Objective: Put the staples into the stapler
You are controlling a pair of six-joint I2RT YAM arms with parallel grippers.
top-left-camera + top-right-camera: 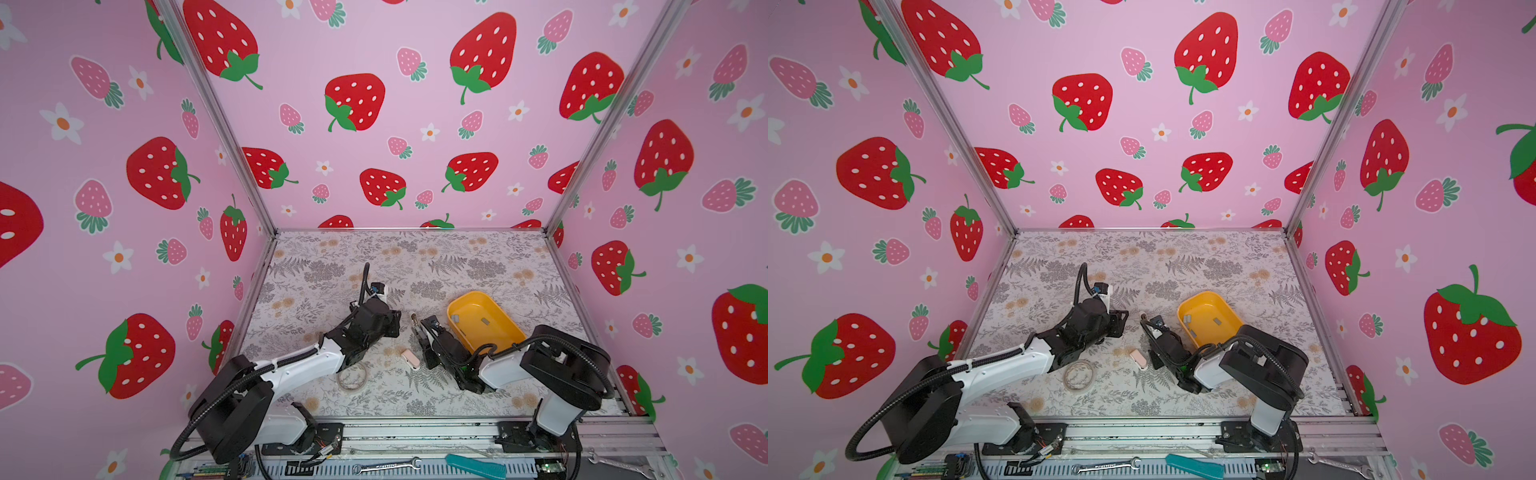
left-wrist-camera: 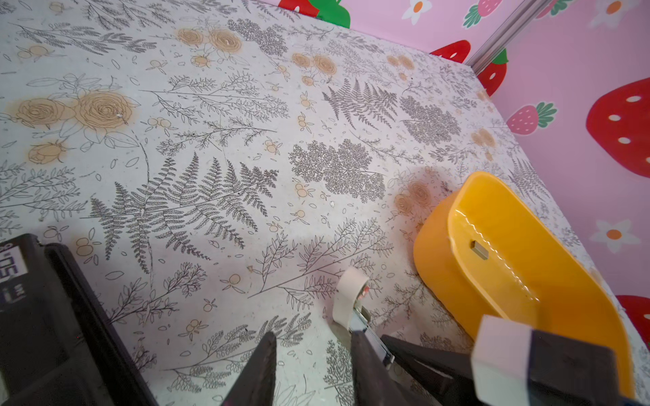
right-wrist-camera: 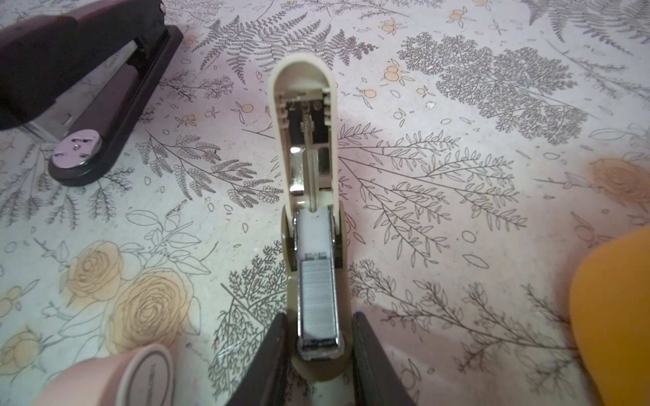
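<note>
While my right pincer (image 3: 318, 316) pinched the stapler (image 3: 302, 81) (staples (image 3: 318, 291) seated), my left pincer (image 2: 312, 336) hung spread over the surface (image 2: 211, 175).

**Beige stapler** (image 3: 302, 81): smooth matt plastic shell, mirror-bright metal magazine, fine wire spring. **Staples** (image 3: 318, 298): finely ribbed, satin grey metal. **Black stapler** (image 3: 119, 105): matt dark plastic with a polished metal anvil disc. **Yellow tray** (image 2: 436, 260): glossy smooth plastic. **Table cover** (image 3: 527, 246): matt printed sheet.
</note>
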